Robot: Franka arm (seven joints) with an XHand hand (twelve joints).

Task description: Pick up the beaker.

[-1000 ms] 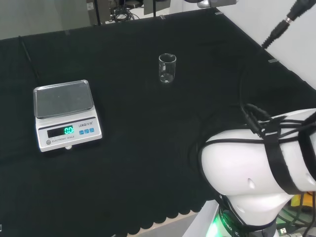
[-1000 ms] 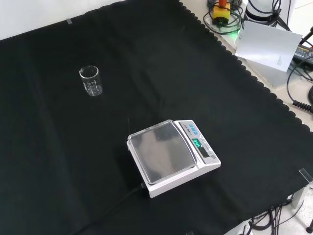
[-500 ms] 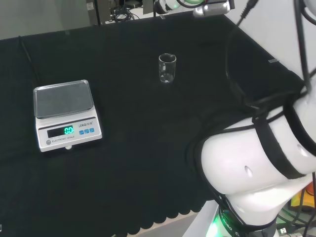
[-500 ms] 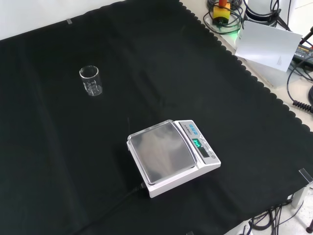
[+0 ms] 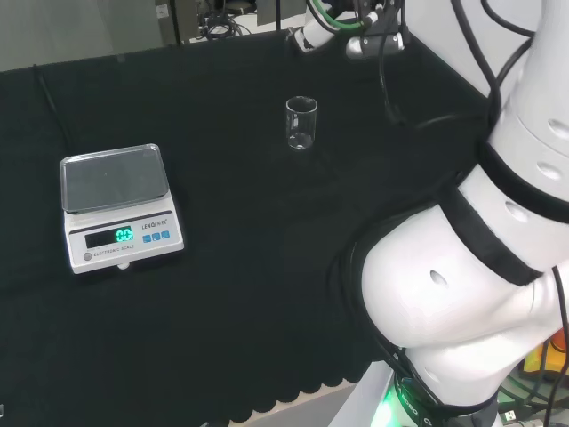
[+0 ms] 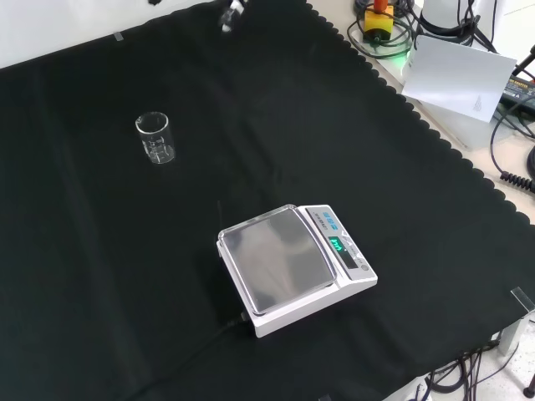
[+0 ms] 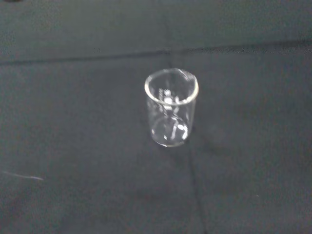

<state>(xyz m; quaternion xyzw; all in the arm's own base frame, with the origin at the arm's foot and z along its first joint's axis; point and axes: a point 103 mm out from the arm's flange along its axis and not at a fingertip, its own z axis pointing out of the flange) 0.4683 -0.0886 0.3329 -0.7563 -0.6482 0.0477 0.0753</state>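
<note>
Small clear glass beaker [image 5: 301,123] upright, alone on black-cloth surface [image 5: 222,285], toward far edge in head view. Robot hand [image 5: 313,34] above far edge, beyond beaker, apart. Finger state: cannot tell.

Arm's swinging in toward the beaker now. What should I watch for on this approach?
The beaker is clear glass on black cloth, standing free and upright: a misjudged approach could tip it before the fingers close. The hand is not yet near it, so the line-up is unproven. The scale stands well apart, an unlikely obstacle.
</note>
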